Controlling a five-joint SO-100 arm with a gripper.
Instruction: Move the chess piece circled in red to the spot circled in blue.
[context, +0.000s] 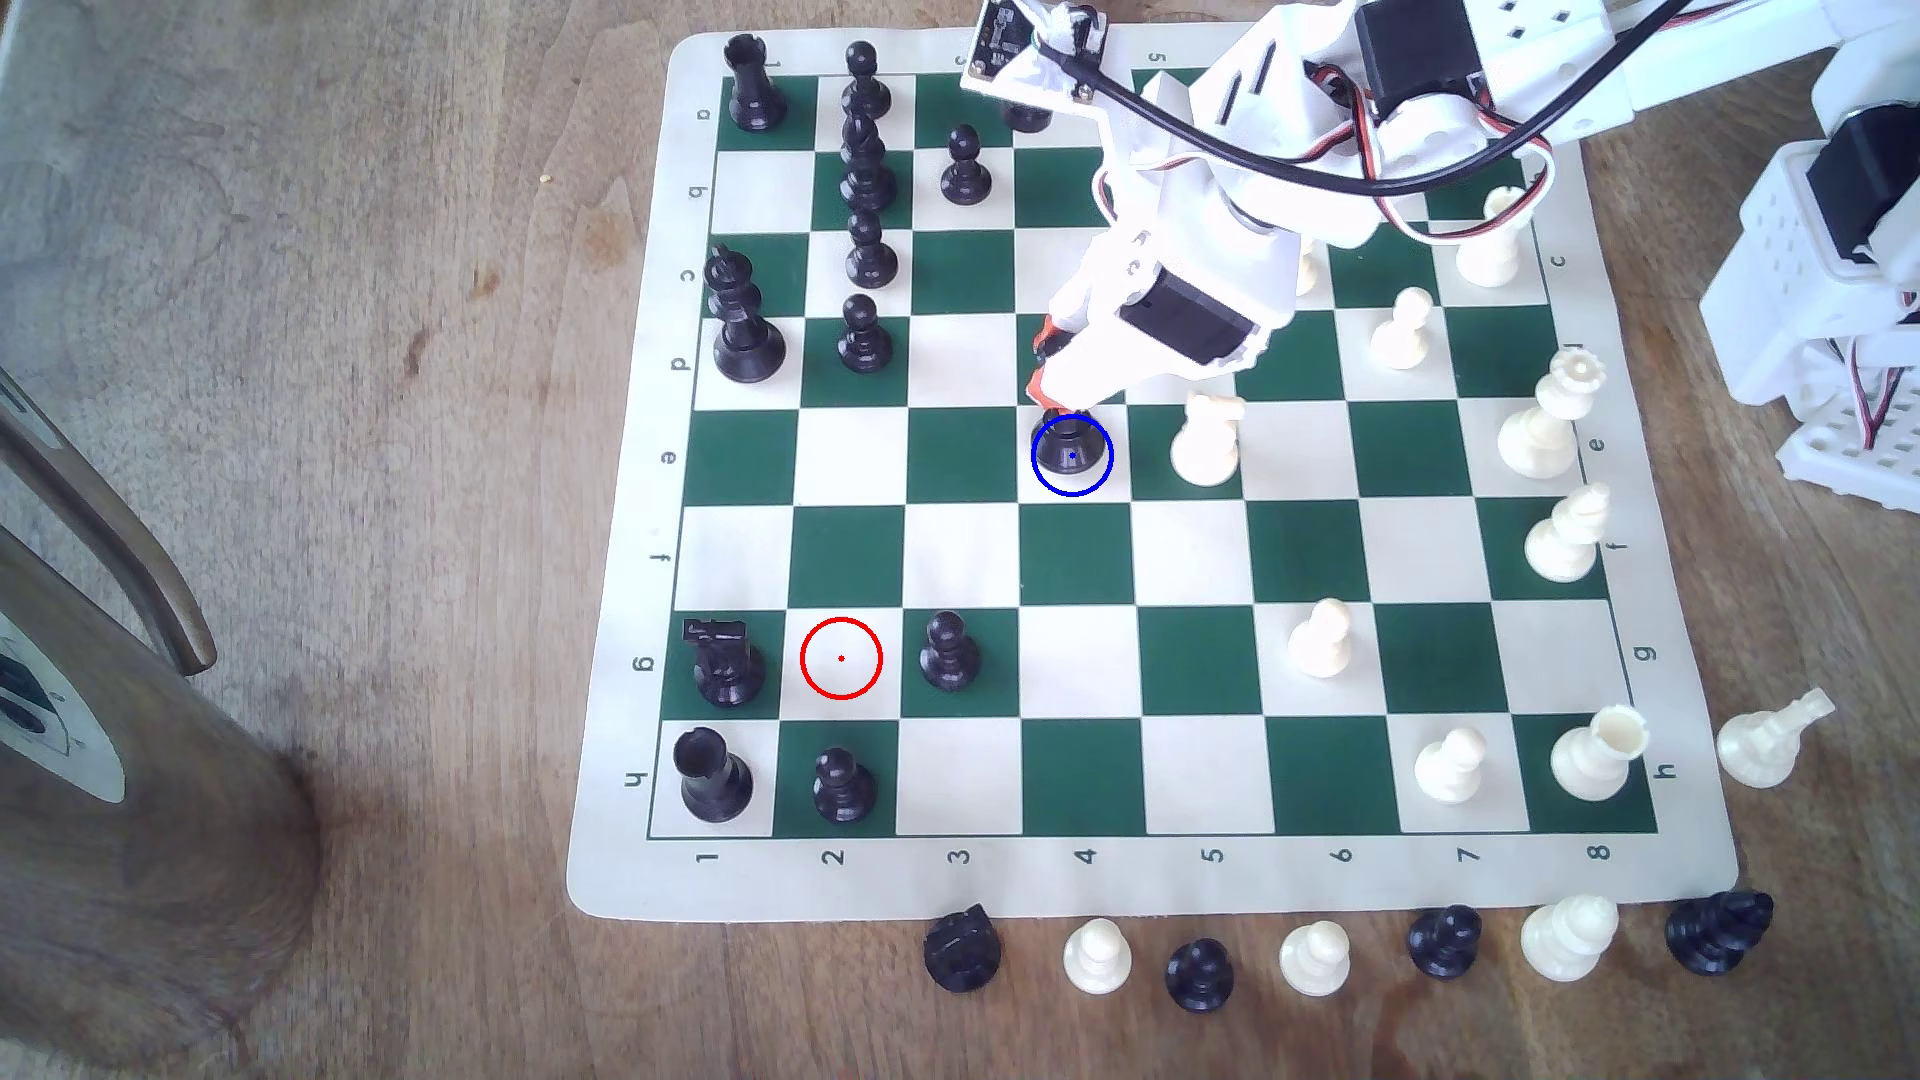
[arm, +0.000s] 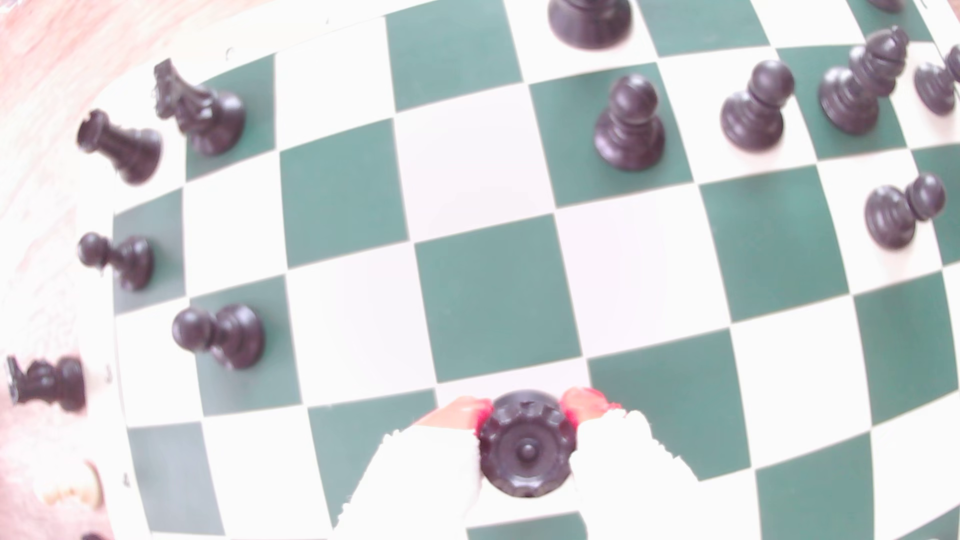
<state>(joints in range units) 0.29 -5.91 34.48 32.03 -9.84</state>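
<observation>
Between the jaws, the piece is being clamped at its coronet by the gripper, keeping it upright while its base is standing inside the blue-ringed spot.

The end effector hides the chess piece's upper half in the exterior view, and a blurred black piece beyond it is edge-cropped in the wrist view.

Black chess piece, green-and-cream chequered board
</observation>
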